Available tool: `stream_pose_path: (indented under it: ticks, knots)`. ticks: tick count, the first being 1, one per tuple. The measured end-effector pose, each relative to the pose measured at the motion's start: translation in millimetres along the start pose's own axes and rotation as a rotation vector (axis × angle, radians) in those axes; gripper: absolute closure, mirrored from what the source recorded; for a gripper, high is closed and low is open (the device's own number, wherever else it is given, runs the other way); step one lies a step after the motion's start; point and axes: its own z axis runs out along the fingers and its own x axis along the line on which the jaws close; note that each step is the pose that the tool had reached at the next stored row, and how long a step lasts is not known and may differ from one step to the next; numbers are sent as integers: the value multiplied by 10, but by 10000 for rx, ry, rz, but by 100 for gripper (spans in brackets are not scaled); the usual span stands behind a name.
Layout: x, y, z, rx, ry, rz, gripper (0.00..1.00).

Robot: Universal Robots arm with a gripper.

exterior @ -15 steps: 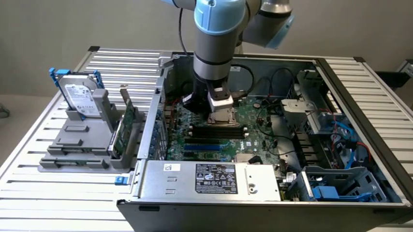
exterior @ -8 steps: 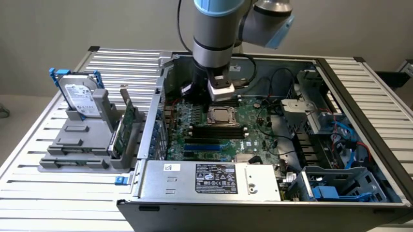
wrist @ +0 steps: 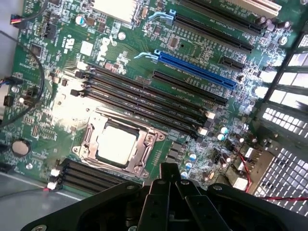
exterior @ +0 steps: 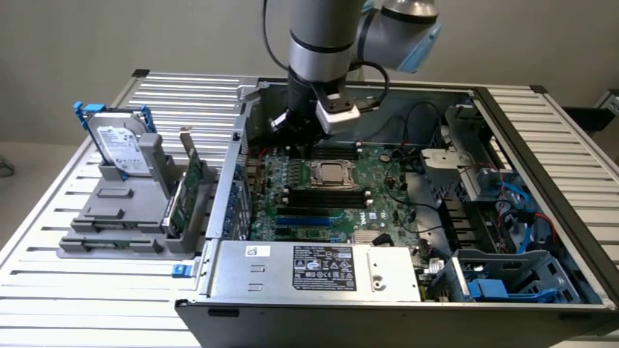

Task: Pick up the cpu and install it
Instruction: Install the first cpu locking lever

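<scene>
The cpu (exterior: 331,174) is a small square chip with a silvery-beige top. It lies flat inside the metal socket frame (wrist: 144,149) on the green motherboard (exterior: 377,210), in the middle of the open computer case. In the wrist view the cpu (wrist: 115,144) shows just ahead of the black fingertips. My gripper (exterior: 287,129) hangs above the board towards the back of the case, behind the socket and apart from the chip. In the wrist view, my gripper (wrist: 168,169) has its fingers pressed together with nothing between them.
Black memory slots (wrist: 144,96) and a blue card slot (wrist: 192,70) run beside the socket. A power supply (exterior: 320,270) fills the case front. On the exterior view's left, a grey fixture (exterior: 116,217) holds a hard drive (exterior: 121,148) with blue handles and an upright green card (exterior: 193,177).
</scene>
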Motion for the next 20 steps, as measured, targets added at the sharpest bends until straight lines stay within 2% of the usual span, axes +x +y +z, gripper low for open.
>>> stream_pose_path:
  ticks: [13, 20]
  knots:
    - [3, -50, -329, 19, -347, -2269, 89]
    - [3, -56, -371, 23, -528, -3531, 88]
